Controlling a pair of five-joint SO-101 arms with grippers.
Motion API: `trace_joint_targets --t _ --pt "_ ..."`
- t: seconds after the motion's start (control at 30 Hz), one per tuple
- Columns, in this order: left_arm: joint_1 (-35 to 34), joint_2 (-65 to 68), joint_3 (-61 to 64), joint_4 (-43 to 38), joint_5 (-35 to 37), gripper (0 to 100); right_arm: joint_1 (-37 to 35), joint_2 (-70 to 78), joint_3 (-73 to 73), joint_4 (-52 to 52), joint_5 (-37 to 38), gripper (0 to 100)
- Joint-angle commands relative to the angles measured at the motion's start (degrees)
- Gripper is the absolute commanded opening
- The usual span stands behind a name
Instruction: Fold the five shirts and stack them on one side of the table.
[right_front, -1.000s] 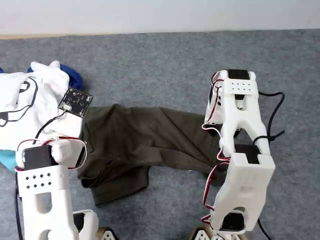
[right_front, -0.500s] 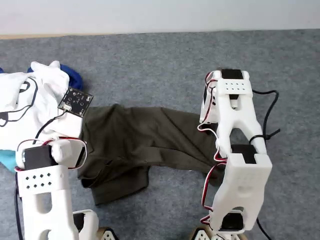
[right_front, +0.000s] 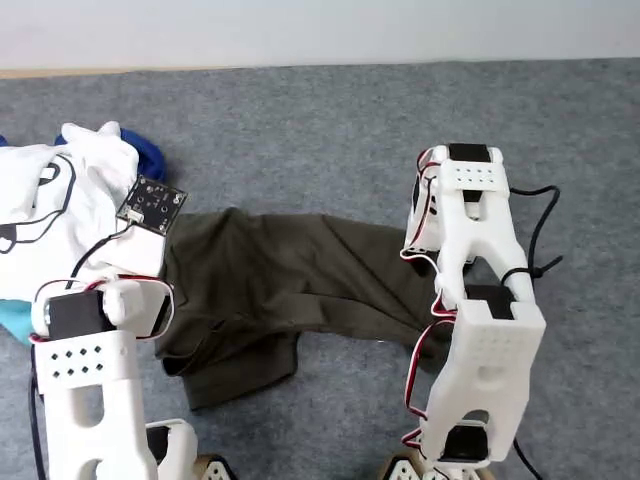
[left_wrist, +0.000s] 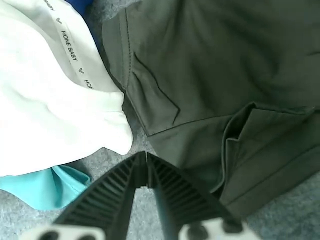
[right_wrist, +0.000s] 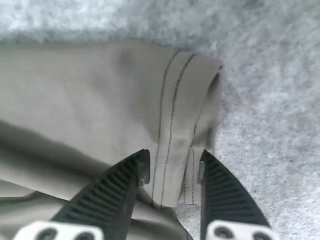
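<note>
A dark olive shirt (right_front: 290, 280) lies crumpled across the middle of the grey mat, one part folded over at its near edge. In the left wrist view my left gripper (left_wrist: 146, 156) is shut with nothing in it. It hangs over the mat between the olive shirt (left_wrist: 210, 75) and a white shirt (left_wrist: 40, 100). My right gripper (right_wrist: 172, 167) is open, its fingers either side of the stitched hem of the olive shirt (right_wrist: 90, 100) at its right end. In the high view the right arm (right_front: 470, 230) hides that end.
A pile at the far left holds the white shirt (right_front: 50, 200), a blue shirt (right_front: 150, 155) behind it and a teal one (right_front: 12, 318) under it. The teal shirt (left_wrist: 45, 190) also peeks out beside the left gripper. Bare grey mat (right_front: 330, 130) stretches across the back and right.
The right arm shifted slightly left, then part of the way back to the right, over the shirt's right end. The left arm and the shirts have not moved.
</note>
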Motion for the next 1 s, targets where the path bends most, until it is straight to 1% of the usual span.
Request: trace_joint_targets --t 0.0,0.37,0.5,0.53,0.87,0.97 --pt "0.4 -1.1 -0.3 0.4 0.5 0 0.4 -2.2 -2.7 0.0 0.9 17.7" --pt "0.4 -1.1 -0.3 0.4 0.5 0 0.0 2.2 -2.7 -1.0 0.6 17.1" --pt "0.4 -1.1 -0.3 0.4 0.5 0 0.3 2.9 -2.7 -1.2 0.6 6.9" --pt "0.4 -1.1 -0.3 0.4 0.5 0 0.3 2.9 -2.7 -1.2 0.6 6.1" --pt "0.4 -1.1 -0.2 0.4 0.5 0 0.5 2.5 -2.7 -0.4 0.9 7.4" --pt "0.4 -1.0 -0.2 0.4 0.5 0 0.4 2.0 -2.7 0.9 0.7 12.6"
